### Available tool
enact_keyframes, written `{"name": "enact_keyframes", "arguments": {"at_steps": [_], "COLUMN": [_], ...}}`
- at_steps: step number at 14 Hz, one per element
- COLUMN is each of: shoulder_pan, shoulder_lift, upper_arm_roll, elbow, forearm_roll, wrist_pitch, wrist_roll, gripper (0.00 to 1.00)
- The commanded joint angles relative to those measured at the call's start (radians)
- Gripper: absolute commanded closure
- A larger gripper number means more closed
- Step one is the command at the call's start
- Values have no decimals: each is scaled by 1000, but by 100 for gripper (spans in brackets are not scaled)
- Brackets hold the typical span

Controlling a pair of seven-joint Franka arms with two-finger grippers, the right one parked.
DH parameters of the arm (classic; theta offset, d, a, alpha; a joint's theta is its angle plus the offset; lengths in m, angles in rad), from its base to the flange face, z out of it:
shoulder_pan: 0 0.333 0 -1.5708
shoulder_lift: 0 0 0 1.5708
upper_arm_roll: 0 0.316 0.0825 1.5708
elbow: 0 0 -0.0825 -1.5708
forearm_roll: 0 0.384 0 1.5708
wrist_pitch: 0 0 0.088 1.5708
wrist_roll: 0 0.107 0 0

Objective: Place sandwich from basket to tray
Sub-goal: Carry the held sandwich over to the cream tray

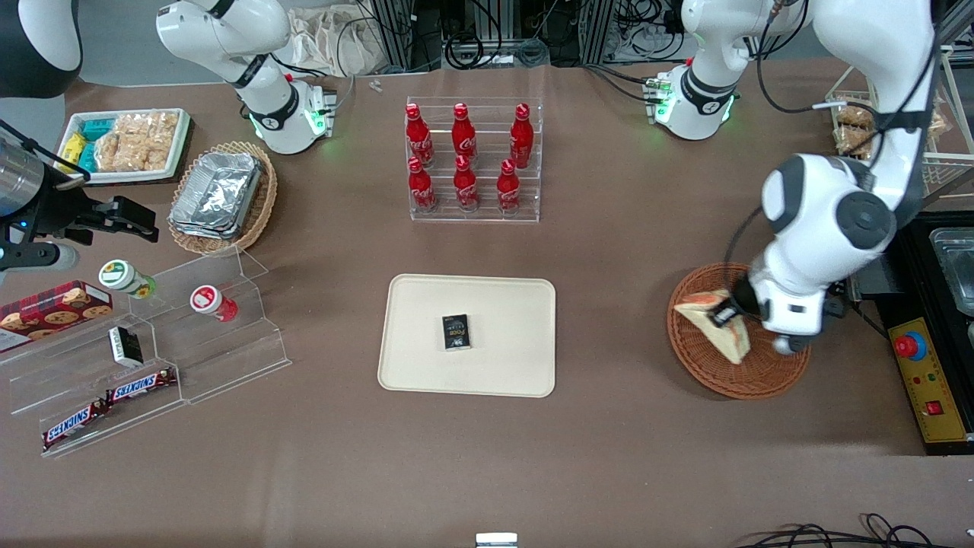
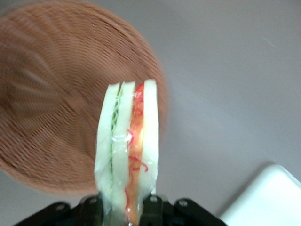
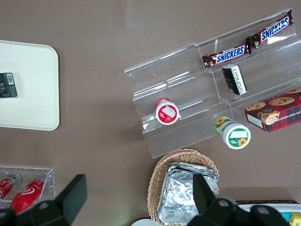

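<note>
Clamped between the two black fingers [image 2: 91,207] of the left arm's pincer [image 2: 123,209], the clear-wrapped triangular wedge of pale white bread, the sandwich [image 2: 127,155], is sitting closest to the wrist camera, its cut edge showing soft white slices, green leaf and a red-orange strip under glossy film. From the front, the pincer [image 1: 729,313] is holding the sandwich [image 1: 723,323] over the round, shallow, reddish-brown wicker basket [image 1: 715,373], apparently lifted free of the coarse weave, though contact there is hard to rule out. So the carrying step seems to be starting. Next comes a sideways move toward the flat cream-beige rectangular tray [image 1: 426,365], smooth, low-rimmed and round-cornered, well apart on the matte brown surface [image 1: 609,457]. A small black box [image 1: 456,332] is lying at the tray's middle, so the release should be aiming at bare tray beside it.
</note>
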Motion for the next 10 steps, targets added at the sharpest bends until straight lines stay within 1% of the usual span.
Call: {"name": "enact_keyframes", "arguments": {"at_steps": [1,2,3,6,7,8,9,10], "shoulder_pan": [-123,-184,-232,-337,-352,-357,-358,-358], "shoulder_lift": [99,139,184,343,388,428,457,475], "upper_arm_roll": [-68,-68,-68,-66,-66,-66,-66,-66], "elbow": [82,102,128,229,259,284,295,295], "forearm_roll": [77,128,162,217,236,269,309,343], "wrist_pitch": [-17,-11,13,88,117,160,206,243], "wrist_roll": [-8,-14,-5,23,17,16,12,9], "gripper": [100,100,100,100,100,96,80,53]}}
